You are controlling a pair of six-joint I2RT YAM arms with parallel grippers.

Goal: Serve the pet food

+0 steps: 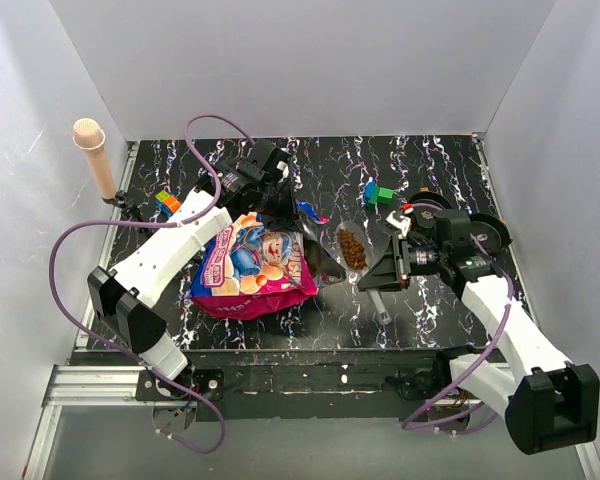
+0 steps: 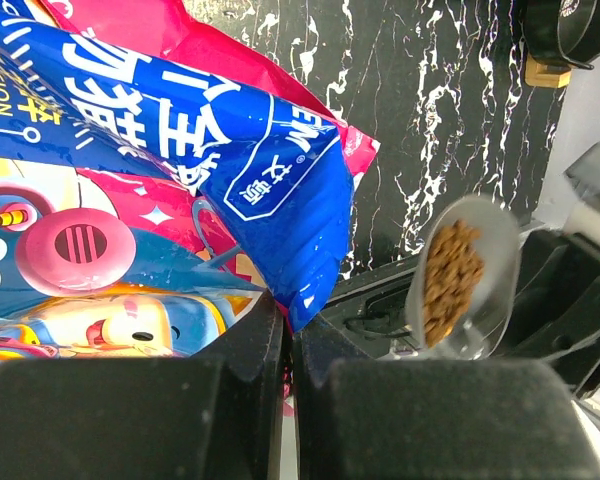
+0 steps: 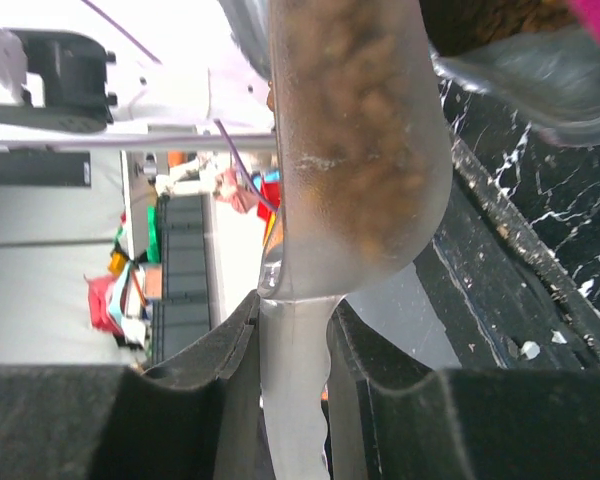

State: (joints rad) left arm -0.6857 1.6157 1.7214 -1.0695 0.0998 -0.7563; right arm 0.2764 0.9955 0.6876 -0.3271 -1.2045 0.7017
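**Holding a loaded scoop beside the bag**

The kibble lies in the bowl of a scoop, out beyond the tips of the right gripper and not touching them. That gripper's fingers are clamped on the scoop's narrow handle, just below the bowl. The load sits over the middle of the table, just right of the mouth of the bag and apart from it. The left gripper has its fingers pressed together. The bag's blue corner runs down into the seam between them, so the film is pinched there. The kibble is off to that gripper's side, clear of its pads.

The pellets are small, brown and matte, heaped in a long shallow pile. The scoop is frosted translucent plastic, oval and trough-like, with a flat stem. The bag is glossy, crinkled film, magenta with a blue panel, white characters and a cartoon figure, and it lies just left of the table's centre. The finger pads are black and matte, and the table is black with white marbling.

The scoop's long axis runs from the handle at the near right to the tip at the far left, open side up, with the pile stretched along it
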